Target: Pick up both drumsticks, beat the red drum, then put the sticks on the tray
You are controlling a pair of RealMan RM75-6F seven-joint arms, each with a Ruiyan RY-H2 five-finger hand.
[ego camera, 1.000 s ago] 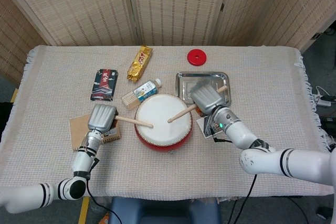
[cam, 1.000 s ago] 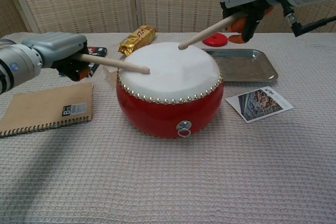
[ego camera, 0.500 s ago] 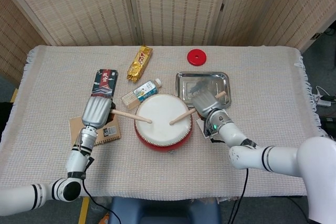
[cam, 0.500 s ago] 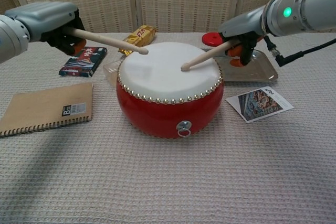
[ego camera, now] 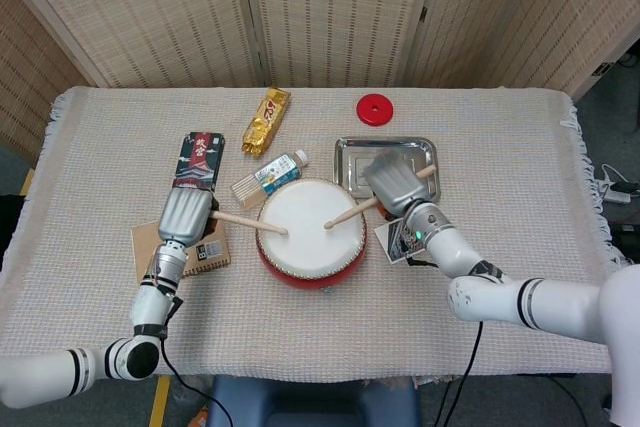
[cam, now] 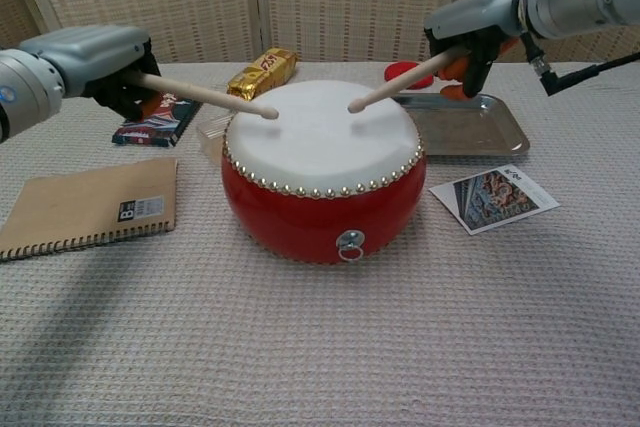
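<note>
The red drum [ego camera: 310,235] sits at the middle of the cloth-covered table [ego camera: 520,147], white skin up. The left hand [ego camera: 185,215] is at the drum's 9 o'clock, fingers wrapped around the left stick [ego camera: 250,222]. That stick points toward 3 o'clock, its tip about halfway between the skin's 9 o'clock edge and its centre; in the chest view [cam: 205,97] the tip looks just at or barely above the skin, and I cannot tell if it touches. The right hand [ego camera: 395,185] is at the drum's 2 o'clock, fingers wrapped around the right stick [ego camera: 352,213]. This stick slants down toward 8 o'clock, its tip near the skin's centre; the chest view [cam: 405,77] shows the tip a little above the skin. The stick's butt end pokes out past the hand over the tray [ego camera: 350,162].

The steel tray lies at the drum's 1 o'clock, just beside it, partly hidden by the right hand. A card [cam: 494,197] lies on the cloth at the drum's 3 o'clock, under the right wrist in the head view. A notebook [cam: 85,207] lies at 9 o'clock, below the left hand. A dark packet [ego camera: 198,161] is at 10 o'clock, a small bottle [ego camera: 278,171] at 11 o'clock touching or nearly touching the drum rim, a gold wrapper [ego camera: 266,120] beyond it near 11 o'clock, and a red disc [ego camera: 375,108] at 1 o'clock past the tray.
</note>
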